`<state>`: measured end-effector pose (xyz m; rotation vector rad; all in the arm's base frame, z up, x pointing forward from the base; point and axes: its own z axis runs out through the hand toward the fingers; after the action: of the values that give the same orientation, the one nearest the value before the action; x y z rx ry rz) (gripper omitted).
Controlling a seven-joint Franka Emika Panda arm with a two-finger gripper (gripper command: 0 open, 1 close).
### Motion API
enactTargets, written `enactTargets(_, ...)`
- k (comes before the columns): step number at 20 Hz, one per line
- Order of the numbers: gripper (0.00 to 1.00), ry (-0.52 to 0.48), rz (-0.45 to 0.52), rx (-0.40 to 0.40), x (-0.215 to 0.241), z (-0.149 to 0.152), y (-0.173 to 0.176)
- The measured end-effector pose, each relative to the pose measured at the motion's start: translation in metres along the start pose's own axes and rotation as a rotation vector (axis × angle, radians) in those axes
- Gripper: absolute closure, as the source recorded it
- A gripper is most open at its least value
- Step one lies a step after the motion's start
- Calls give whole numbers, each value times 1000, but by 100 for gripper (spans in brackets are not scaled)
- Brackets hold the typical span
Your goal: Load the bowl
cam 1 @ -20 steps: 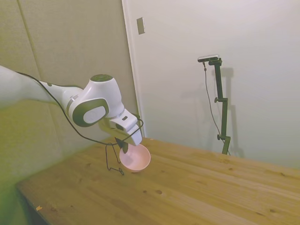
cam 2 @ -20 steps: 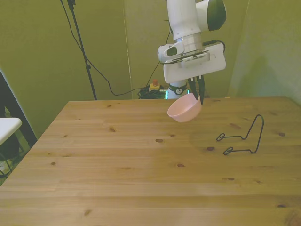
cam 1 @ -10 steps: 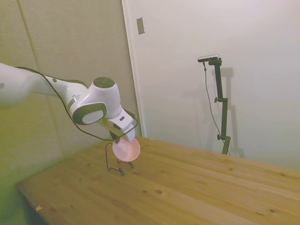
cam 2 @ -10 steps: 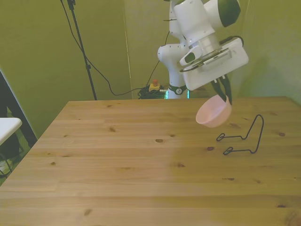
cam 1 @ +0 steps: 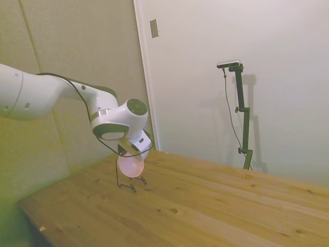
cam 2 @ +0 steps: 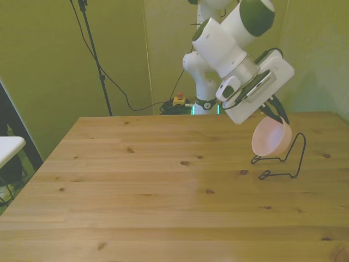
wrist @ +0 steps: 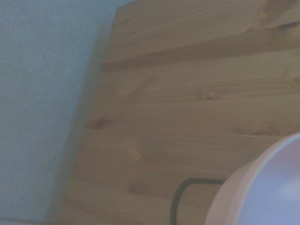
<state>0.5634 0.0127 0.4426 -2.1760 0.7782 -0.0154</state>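
Note:
The pale pink bowl (cam 2: 269, 138) hangs tipped on its side above the table, its rim pinched by my gripper (cam 2: 280, 116), which is shut on it. It hovers just over the thin black wire rack (cam 2: 284, 161) at the front view's right. From the side, the bowl (cam 1: 130, 166) shows in front of the rack's upright loop (cam 1: 120, 175), under my wrist. The wrist view catches the bowl's edge (wrist: 267, 192) and a bend of the rack wire (wrist: 180, 194) over the wood.
The wooden table (cam 2: 142, 185) stretches wide toward the front view's left. A wall (cam 1: 87, 51) stands close behind the rack's side of the table. A white object (cam 2: 8, 147) sits off the table at the front view's left edge.
My arm has swung toward the front view's right, carrying the bowl from mid-table to just above the wire rack. The bowl has tilted further onto its side.

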Motion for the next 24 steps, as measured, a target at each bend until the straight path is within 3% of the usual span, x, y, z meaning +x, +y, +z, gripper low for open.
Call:
enactTargets(5,100,-49,-24,63,12,9,12)
enactTargets(24,100,-91,-45,127,2,28,21)
